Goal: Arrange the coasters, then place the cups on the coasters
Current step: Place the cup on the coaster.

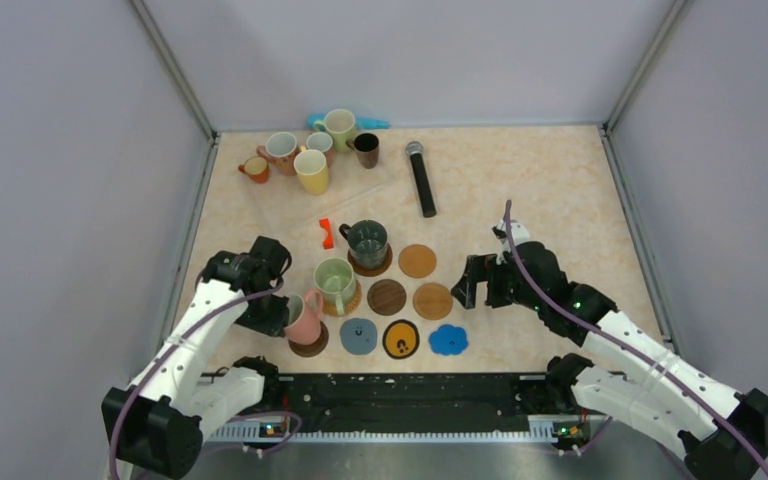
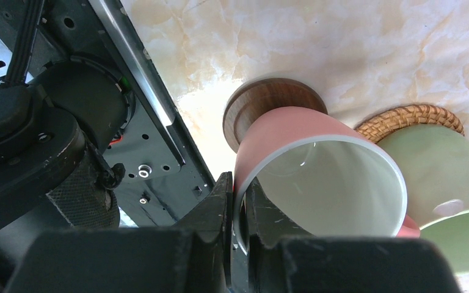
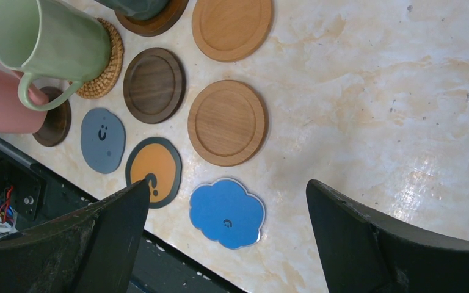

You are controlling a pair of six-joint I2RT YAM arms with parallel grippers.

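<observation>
Left wrist view: my left gripper (image 2: 239, 195) has its jaws nearly closed, pinching the rim of the pink cup (image 2: 293, 131). The cup's bottom sits on a dark brown wooden coaster (image 2: 262, 101) at the near left. Just beside it is the pale green cup (image 2: 433, 165) on a woven coaster (image 2: 403, 116). My right gripper (image 3: 228, 183) is wide open and holds nothing. It is just right of the light wooden coaster (image 3: 227, 122) and the blue cloud-shaped coaster (image 3: 227, 212).

We are seeing bright, even overhead light casting soft shadows; in the left wrist view, glare is whitening the bench (image 2: 210, 119) just off centre toward ten o'clock.
</observation>
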